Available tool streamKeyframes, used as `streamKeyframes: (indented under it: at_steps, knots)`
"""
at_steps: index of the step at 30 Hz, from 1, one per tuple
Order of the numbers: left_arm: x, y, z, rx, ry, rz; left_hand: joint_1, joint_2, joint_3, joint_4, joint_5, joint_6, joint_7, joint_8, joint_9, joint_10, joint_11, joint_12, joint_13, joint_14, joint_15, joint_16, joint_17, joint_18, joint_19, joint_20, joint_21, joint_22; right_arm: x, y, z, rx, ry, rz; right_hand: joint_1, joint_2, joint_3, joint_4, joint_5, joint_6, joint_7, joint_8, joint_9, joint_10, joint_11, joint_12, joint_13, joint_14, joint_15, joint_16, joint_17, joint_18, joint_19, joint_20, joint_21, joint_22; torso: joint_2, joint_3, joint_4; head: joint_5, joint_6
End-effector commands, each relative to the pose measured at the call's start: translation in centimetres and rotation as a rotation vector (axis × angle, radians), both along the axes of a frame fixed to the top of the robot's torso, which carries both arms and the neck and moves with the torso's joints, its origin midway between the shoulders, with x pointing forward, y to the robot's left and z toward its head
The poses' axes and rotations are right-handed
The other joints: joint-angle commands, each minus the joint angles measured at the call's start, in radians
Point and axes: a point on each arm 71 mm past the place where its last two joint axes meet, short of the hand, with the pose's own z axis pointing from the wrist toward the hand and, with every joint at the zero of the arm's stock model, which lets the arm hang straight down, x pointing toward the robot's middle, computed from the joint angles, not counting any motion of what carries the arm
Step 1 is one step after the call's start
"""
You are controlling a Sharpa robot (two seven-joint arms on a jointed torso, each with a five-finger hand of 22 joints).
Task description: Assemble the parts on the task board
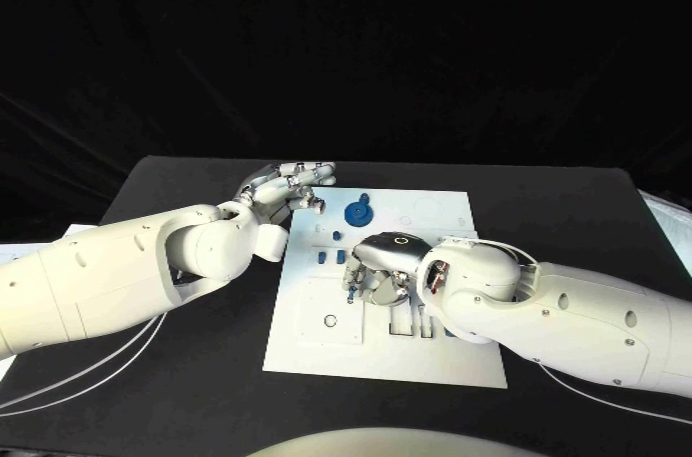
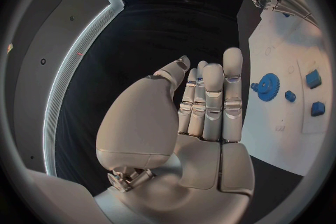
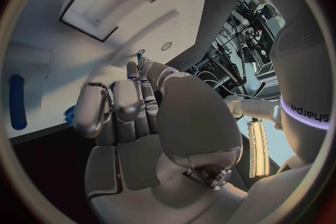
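Observation:
The white task board (image 1: 332, 352) lies in the middle of the black table. A blue gear (image 1: 358, 214) (image 2: 266, 87) sits near its far edge, with small blue parts (image 1: 312, 259) (image 2: 313, 78) beside it. My left hand (image 1: 281, 190) (image 2: 206, 106) hovers at the board's far left corner, fingers straight and close together, holding nothing. My right hand (image 1: 378, 267) (image 3: 133, 112) is over the board's middle, fingers curled down with the thumb meeting a fingertip. A small dark bit shows under those fingertips; I cannot tell whether it is a held part.
A long blue piece (image 3: 17, 102) and a small blue part (image 3: 70, 115) lie on the board near my right hand. Pale cables (image 1: 87, 372) trail over the table at the near left. Bare black table (image 1: 577, 202) surrounds the board.

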Motion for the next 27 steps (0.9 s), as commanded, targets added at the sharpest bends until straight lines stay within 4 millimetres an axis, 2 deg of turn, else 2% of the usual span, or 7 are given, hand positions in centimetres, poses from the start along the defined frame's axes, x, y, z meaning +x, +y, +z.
streamKeyframes:
  at_steps: [1, 16, 22, 27]
  knots:
    - [-0.08, -0.23, 0.13, -0.009, -0.007, -0.019, -0.001, 0.008, -0.005, 0.000, -0.004, -0.005, -0.001, 0.006, -0.002, -0.004, -0.001, 0.002, 0.001, -0.008, -0.001, 0.006, -0.001, 0.009, -0.003, -0.001, -0.004, -0.001, -0.26, 0.10, -0.58, -0.038, 0.011, 0.018, -0.006, 0.006, -0.004, -0.002, 0.006, 0.005, 0.000, 0.004, 0.001, 0.005, 0.001, -0.006, 0.000, 0.036, -0.002, 0.005, 0.002, -0.020, 0.004, 0.000, 0.005, 0.002, 0.000, 0.0002, 0.0000, 0.001, -0.001]
    - [-0.05, -0.13, 0.09, -0.007, -0.004, -0.020, -0.001, 0.008, -0.005, 0.000, -0.004, -0.005, -0.001, 0.006, -0.002, -0.004, -0.001, 0.002, 0.001, -0.008, -0.001, 0.006, -0.001, 0.009, -0.003, -0.001, -0.004, -0.001, -0.37, 0.32, -0.72, -0.052, 0.004, 0.022, -0.006, 0.006, -0.004, -0.002, 0.006, 0.006, -0.001, 0.004, 0.002, 0.006, 0.001, -0.006, 0.000, 0.036, -0.003, 0.006, 0.003, -0.021, 0.004, 0.000, 0.005, 0.002, 0.000, 0.0014, -0.0012, 0.001, -0.004]
    - [-0.07, -0.13, 0.08, -0.007, -0.002, -0.020, -0.001, 0.008, -0.005, 0.000, -0.004, -0.005, -0.001, 0.006, -0.002, -0.004, -0.001, 0.002, 0.001, -0.008, -0.001, 0.006, -0.001, 0.009, -0.003, -0.001, -0.004, -0.001, -0.47, 0.52, -0.91, -0.076, 0.005, 0.019, -0.012, 0.003, -0.013, -0.003, 0.005, 0.006, -0.001, 0.004, 0.003, 0.005, 0.001, -0.010, 0.000, 0.034, -0.002, 0.004, -0.002, -0.020, 0.002, 0.001, 0.004, 0.000, 0.000, 0.0002, -0.0004, -0.001, -0.004]
    - [-0.08, -0.13, 0.09, -0.006, -0.003, -0.018, -0.001, 0.008, -0.005, 0.000, -0.004, -0.005, -0.001, 0.006, -0.002, -0.004, -0.001, 0.002, 0.001, -0.008, -0.001, 0.006, -0.001, 0.009, -0.003, -0.001, -0.004, -0.001, -0.33, 0.37, -1.33, -0.122, 0.014, -0.002, -0.041, -0.008, -0.039, 0.010, 0.014, -0.018, 0.007, -0.010, 0.000, -0.030, 0.013, -0.032, -0.006, 0.031, 0.007, 0.005, -0.005, -0.018, -0.006, 0.007, -0.001, -0.008, 0.000, -0.0001, -0.0001, -0.001, -0.005]
